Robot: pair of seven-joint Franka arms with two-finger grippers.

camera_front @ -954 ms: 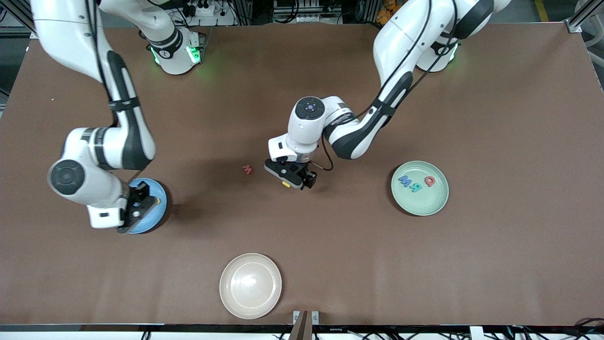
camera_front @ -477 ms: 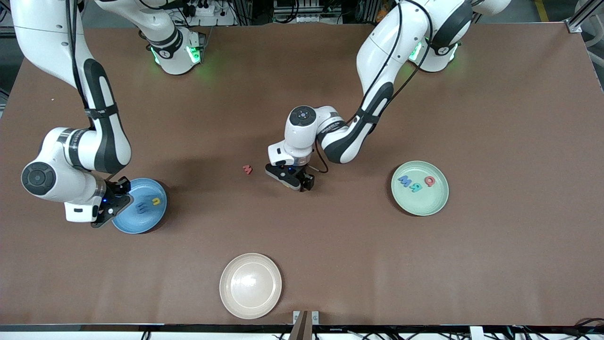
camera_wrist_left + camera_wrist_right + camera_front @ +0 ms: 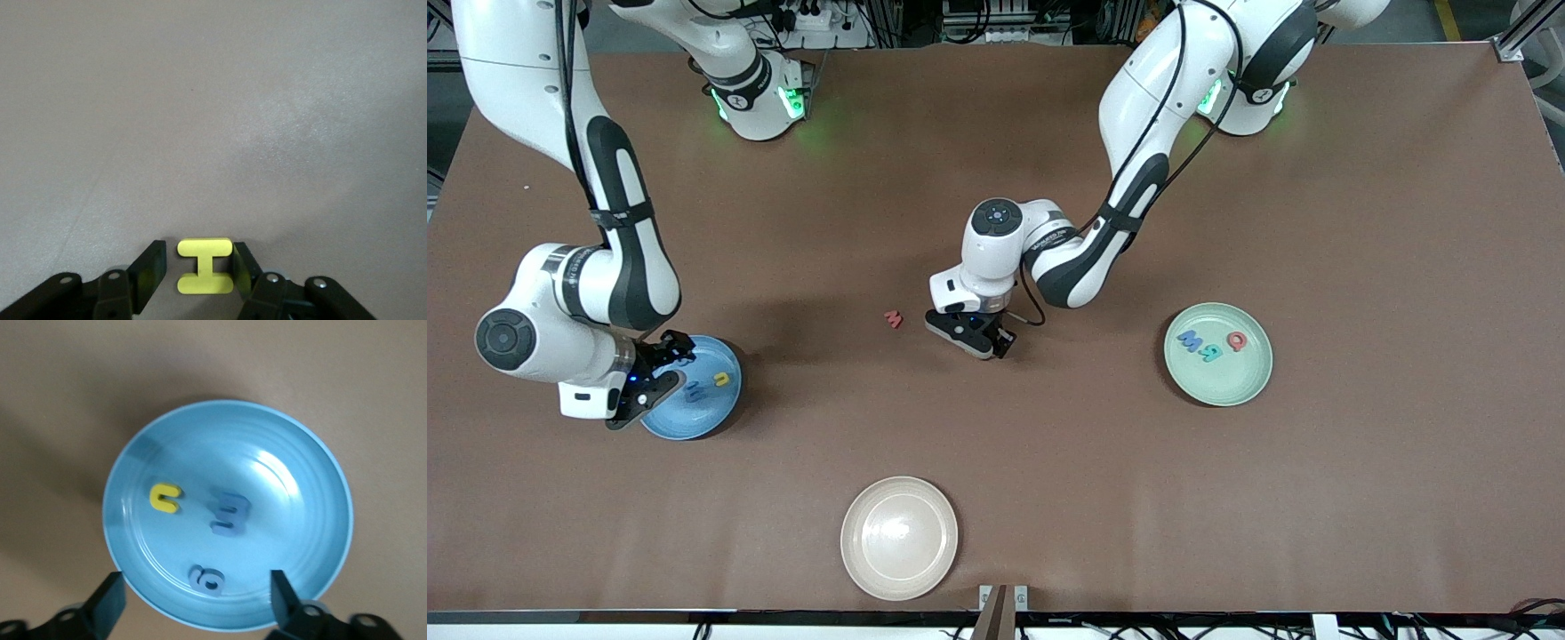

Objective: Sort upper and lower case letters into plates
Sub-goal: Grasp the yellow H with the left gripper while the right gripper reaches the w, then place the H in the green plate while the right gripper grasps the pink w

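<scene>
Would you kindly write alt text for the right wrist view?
A sky blue plate on the brown table holds three small foam letters: a yellow u, a blue m and a blue a. The right hand hovers over the plate's edge, fingers open and empty.

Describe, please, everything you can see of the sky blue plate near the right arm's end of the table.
The sky blue plate is round and shallow, with a raised rim and faint concentric rings; it looks like smooth, slightly glossy plastic. It sits flat on the brown table. Inside lie three small foam letters: a yellow u, a blue m and a blue a. The right gripper hovers open over its edge.
</scene>
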